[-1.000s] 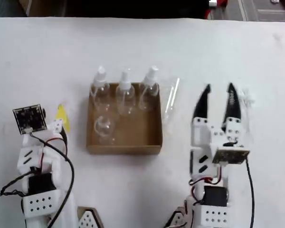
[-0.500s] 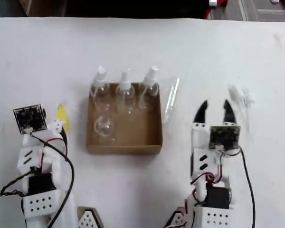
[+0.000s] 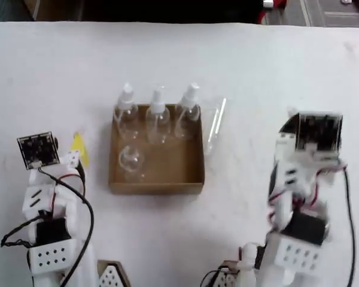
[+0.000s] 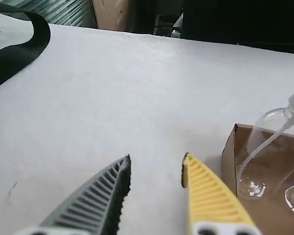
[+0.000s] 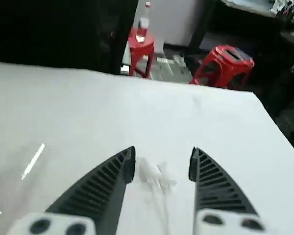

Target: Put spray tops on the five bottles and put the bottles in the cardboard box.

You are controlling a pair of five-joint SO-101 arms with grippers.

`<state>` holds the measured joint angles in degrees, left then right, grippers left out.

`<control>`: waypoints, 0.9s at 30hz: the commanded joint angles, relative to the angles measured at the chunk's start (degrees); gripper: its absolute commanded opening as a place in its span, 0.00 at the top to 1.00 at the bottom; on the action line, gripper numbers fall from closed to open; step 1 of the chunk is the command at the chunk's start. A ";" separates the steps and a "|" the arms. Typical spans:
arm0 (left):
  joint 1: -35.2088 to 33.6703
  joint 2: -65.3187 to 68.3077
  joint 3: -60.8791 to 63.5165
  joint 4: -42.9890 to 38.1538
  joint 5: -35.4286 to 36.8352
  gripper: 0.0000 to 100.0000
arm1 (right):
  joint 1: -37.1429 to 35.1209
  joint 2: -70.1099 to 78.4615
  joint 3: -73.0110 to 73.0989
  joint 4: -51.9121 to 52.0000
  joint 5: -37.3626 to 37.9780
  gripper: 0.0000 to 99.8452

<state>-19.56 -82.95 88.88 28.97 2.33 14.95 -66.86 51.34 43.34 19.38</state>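
Five clear plastic bottles, glassy and nearly colourless. Three standing in a row along the cardboard box (image 3: 156,186) wall farthest from both pincers, each capped with a white spray top: first capped bottle (image 3: 126,113) on the left pincer's side, middle capped bottle (image 3: 158,116), third capped bottle (image 3: 189,113) on the right pincer's side. Fourth bottle (image 3: 131,158) uncapped, upright in the box, seen from above as a pale ring. Fifth bottle (image 3: 214,125) uncapped too, lying on the white tabletop (image 3: 60,72) just outside the box, between it and the right pincer.

Right pincer (image 5: 161,159): black fingers spread apart, gripping nothing. Loose spray top (image 5: 154,174), small and white, on the tabletop in the gap near the tips; contact with either finger hard to judge.

Left pincer (image 4: 154,169): grey finger and yellow finger parted, empty, box corner just off the yellow side.

From above, right fingers hidden under the wrist camera. Fifth bottle's outline faint. Nearest bottle cut off in the left wrist view.
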 commanded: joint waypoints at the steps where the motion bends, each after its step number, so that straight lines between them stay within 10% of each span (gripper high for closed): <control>1: 0.75 -0.66 -0.44 -1.93 -0.44 0.83 | 4.70 30.37 -30.95 14.02 8.35 0.84; 13: 0.84 -0.66 -0.35 -1.93 -0.44 0.83 | 9.98 94.37 -98.81 47.34 8.62 0.84; 27: 0.92 -0.66 -0.35 -1.85 -0.44 0.83 | 8.75 136.40 -142.86 48.48 8.62 0.84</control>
<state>-19.38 -82.95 88.88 28.97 2.33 24.70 64.22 -80.35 92.22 27.30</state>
